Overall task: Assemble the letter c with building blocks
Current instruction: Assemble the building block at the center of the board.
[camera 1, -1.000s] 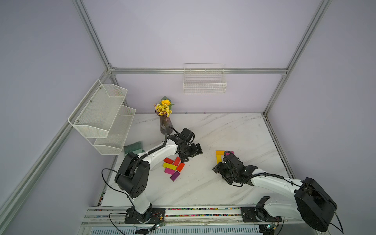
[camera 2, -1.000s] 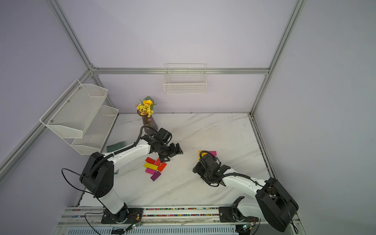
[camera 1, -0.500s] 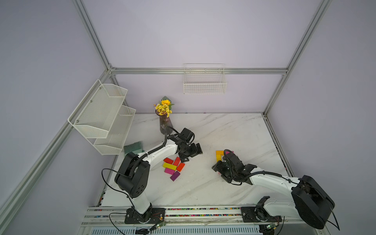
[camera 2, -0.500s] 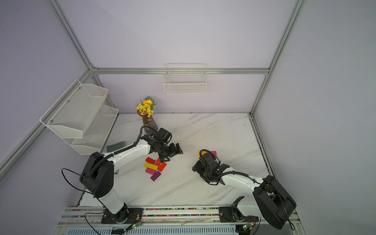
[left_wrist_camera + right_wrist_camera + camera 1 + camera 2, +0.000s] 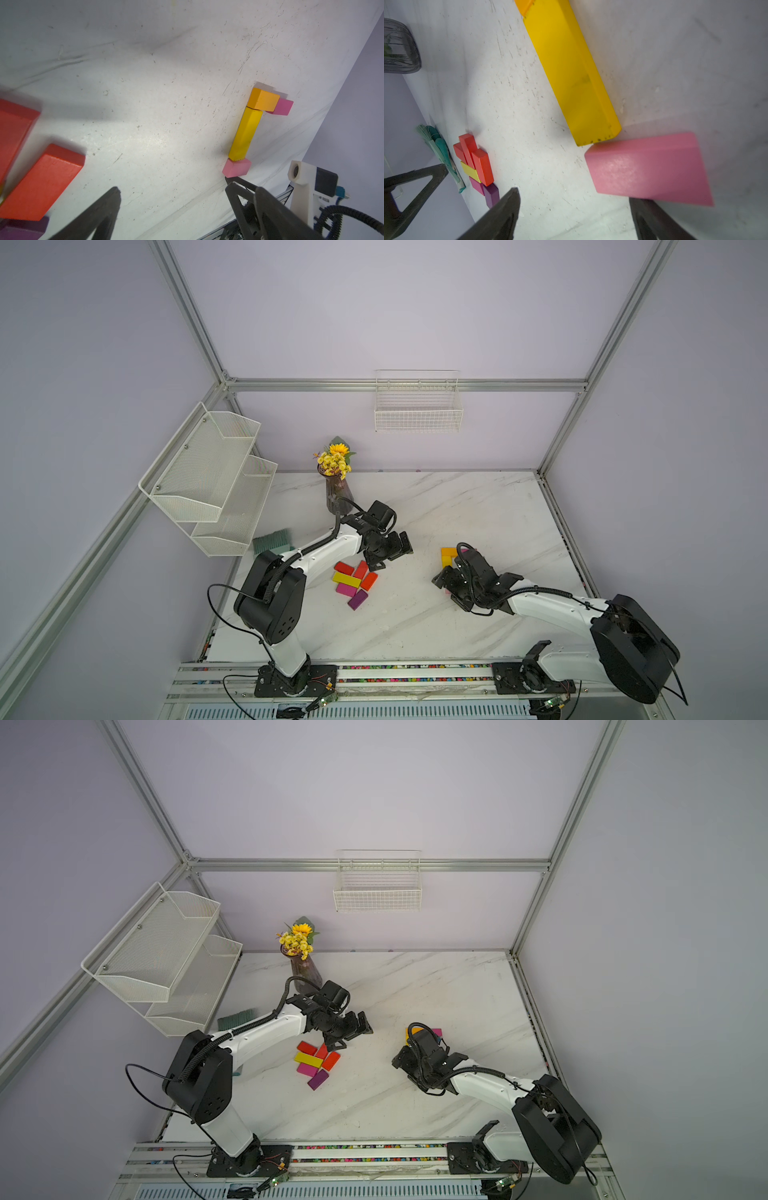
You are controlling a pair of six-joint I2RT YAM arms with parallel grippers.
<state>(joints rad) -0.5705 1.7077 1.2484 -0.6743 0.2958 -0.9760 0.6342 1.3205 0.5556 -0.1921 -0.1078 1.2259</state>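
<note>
Light pink block (image 5: 650, 168) lies on worktop (image 5: 529, 124) touching long yellow block's (image 5: 571, 72) end, long axis crosswise to it, just ahead of right gripper (image 5: 574, 195), released and empty. Left gripper (image 5: 172, 186), also released, hangs by spare blocks (image 5: 353, 578), farther off.

Left gripper (image 5: 176, 197): jaws spread, bare counter (image 5: 155, 83) between them. Beside one finger: two red blocks (image 5: 41, 180), purple block (image 5: 22, 228). Ahead of the opposite finger, touching in a chain: light pink block (image 5: 236, 168), long yellow block (image 5: 246, 133), orange block (image 5: 262, 100), magenta block (image 5: 282, 107).
</note>
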